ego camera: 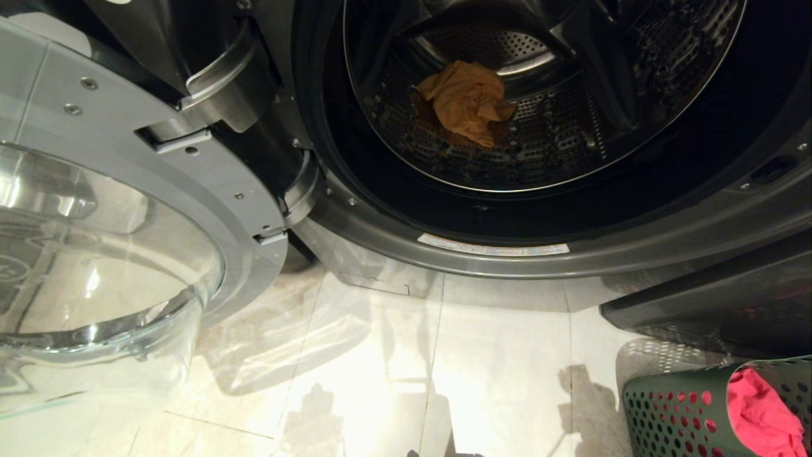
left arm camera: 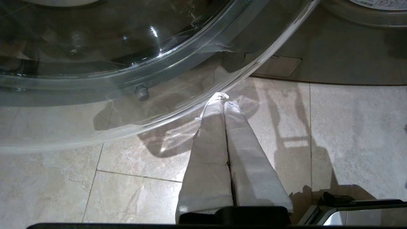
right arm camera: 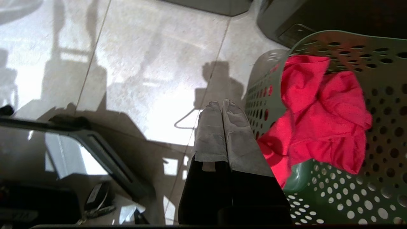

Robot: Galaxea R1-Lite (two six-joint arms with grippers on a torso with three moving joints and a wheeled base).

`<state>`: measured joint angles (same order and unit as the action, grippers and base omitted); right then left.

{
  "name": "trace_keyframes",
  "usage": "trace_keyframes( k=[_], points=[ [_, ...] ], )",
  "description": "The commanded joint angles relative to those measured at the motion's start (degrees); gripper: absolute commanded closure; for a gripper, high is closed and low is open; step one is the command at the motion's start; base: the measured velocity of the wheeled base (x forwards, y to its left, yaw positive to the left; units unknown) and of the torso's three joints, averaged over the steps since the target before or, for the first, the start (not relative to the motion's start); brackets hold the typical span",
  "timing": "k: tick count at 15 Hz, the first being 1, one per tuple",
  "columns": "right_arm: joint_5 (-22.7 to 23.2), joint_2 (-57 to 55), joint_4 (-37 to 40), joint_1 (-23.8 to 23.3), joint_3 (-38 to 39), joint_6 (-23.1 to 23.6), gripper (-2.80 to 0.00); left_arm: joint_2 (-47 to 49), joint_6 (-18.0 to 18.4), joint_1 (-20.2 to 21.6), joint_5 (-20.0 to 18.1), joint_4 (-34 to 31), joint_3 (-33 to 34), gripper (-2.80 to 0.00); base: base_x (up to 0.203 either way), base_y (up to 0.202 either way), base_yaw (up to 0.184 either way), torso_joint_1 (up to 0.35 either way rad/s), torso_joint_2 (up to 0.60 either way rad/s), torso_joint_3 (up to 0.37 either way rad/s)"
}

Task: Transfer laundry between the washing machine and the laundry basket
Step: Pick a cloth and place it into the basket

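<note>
Right wrist view first, since that's the arm you'll likely use: the right gripper (right arm camera: 220,105) is clenched with nothing in it, both taped fingers (right arm camera: 210,133) pressed together, hanging over the floor tiles (right arm camera: 143,79). Just beside it, off to its outer side and a bit below, sits the laundry basket (right arm camera: 375,178), upright with its mouth facing up. The red-pink garment (right arm camera: 321,117) is bunched up in there, spilling toward the rim, no real long axis to it, just a lump.

Your left gripper (left arm camera: 224,98) is also clamped shut and empty, parked low by the swung-open glass door (left arm camera: 127,63).

Now the bit that matters. In the head view the yellow-orange garment (ego camera: 468,101) lies on the drum floor of the washing machine (ego camera: 571,247), well forward and above where either gripper hangs. It's crumpled, slightly longer front to back, pointing into the drum. The door blocks the left side, so I'd say the right arm has the cleaner line in, though neither gripper shows in the head view.
</note>
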<state>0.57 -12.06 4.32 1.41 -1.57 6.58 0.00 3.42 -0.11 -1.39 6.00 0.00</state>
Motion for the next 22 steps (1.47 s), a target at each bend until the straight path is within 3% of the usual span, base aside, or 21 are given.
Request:
trace_keyframes(
  k=[1, 6, 10, 18, 22],
  points=[
    [0.04, 2.91, 0.08, -1.76, -0.01, -0.24, 0.0, 0.0, 0.0, 0.01, -0.19, 0.07, 2.29, 0.0, 0.0, 0.0, 0.0, 0.0, 0.0, 0.0],
    [1.92, 12.23, -0.2, -1.43, 0.05, 0.79, 0.0, 0.0, 0.02, 0.02, -0.16, 0.14, 2.29, 0.0, 0.0, 0.0, 0.0, 0.0, 0.0, 0.0],
    [2.05, 12.06, -4.38, -1.33, 1.57, 1.27, 0.0, 0.0, 0.0, -0.06, 0.07, 0.07, 2.29, 0.0, 0.0, 0.0, 0.0, 0.0, 0.0, 0.0],
    [1.98, 12.06, -4.32, -1.33, 1.57, 1.42, 0.0, 0.0, 0.0, 0.02, -0.01, 0.15, 2.29, 0.0, 0.0, 0.0, 0.0, 0.0, 0.0, 0.0],
    [1.98, 12.06, -4.32, -1.33, 1.57, 1.5, 0.0, 0.0, 0.0, 0.02, -0.1, 0.15, 2.29, 0.0, 0.003, -0.01, 0.141, 0.003, 0.0, 0.002]
  ],
)
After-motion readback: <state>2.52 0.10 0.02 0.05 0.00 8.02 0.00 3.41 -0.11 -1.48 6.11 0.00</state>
